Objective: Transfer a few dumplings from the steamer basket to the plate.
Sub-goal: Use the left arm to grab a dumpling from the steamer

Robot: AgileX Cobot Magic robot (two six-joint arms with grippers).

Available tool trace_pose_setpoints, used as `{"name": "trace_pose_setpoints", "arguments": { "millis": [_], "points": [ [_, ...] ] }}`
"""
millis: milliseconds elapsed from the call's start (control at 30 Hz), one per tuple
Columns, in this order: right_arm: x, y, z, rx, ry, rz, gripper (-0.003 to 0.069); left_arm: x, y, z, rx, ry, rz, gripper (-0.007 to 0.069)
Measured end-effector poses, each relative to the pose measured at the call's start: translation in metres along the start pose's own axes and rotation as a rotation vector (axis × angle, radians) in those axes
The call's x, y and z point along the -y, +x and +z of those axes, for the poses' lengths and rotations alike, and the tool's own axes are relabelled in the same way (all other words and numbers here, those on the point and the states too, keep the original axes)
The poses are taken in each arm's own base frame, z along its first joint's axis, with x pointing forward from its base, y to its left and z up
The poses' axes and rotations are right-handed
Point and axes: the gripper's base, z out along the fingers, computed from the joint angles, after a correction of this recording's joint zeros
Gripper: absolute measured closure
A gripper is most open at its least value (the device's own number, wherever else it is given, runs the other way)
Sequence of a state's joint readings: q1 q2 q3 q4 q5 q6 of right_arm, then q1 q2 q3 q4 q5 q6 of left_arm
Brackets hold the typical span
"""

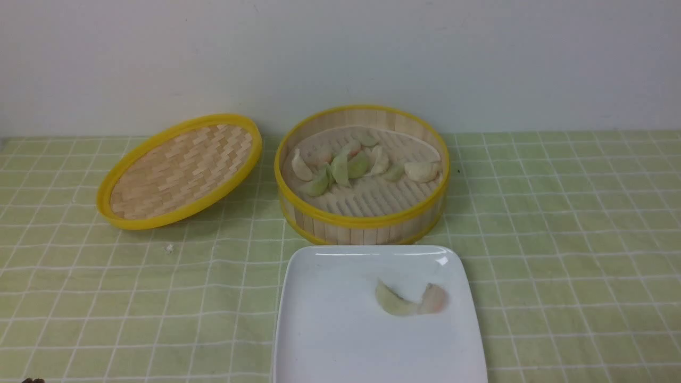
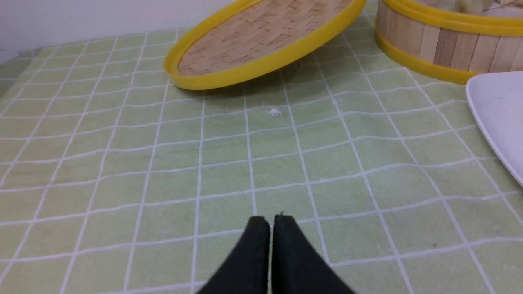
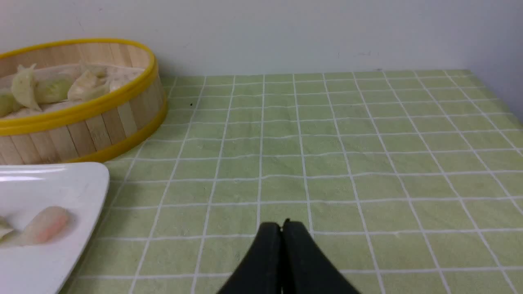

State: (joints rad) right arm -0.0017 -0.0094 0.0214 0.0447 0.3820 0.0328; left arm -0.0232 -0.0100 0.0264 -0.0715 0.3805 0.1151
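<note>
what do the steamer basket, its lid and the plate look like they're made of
Steamer basket: likely bamboo or pale wood, matte; upright slats show grain. Its yellow rims look like smooth plastic or paint.
Lid: matte woven bamboo-like strips inside a similar yellow rim.
Plate: glossy white, perhaps glazed ceramic or melamine; bright highlights along its edge.

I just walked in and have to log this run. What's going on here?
Nothing is being handled right now. The left gripper and right gripper are shut and empty, low over the tablecloth. Two dumplings lie on the plate; several more sit in the open steamer basket behind it, with the lid tilted to its left.
</note>
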Motion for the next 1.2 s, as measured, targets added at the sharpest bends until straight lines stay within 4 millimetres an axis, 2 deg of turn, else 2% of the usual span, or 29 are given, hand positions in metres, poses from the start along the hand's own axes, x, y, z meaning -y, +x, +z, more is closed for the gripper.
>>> {"name": "trace_pose_setpoints", "arguments": {
  "millis": [1033, 1200],
  "points": [
    [0.0000, 0.0000, 0.0000, 0.000, 0.000, 0.000, 0.0673, -0.0002, -0.0001, 0.0000, 0.001, -0.002, 0.009, 0.0631],
    [0.0000, 0.0000, 0.0000, 0.000, 0.000, 0.000, 0.0673, -0.0007, -0.0096, -0.0003, 0.111, -0.006, -0.042, 0.0631]
  ]
}}
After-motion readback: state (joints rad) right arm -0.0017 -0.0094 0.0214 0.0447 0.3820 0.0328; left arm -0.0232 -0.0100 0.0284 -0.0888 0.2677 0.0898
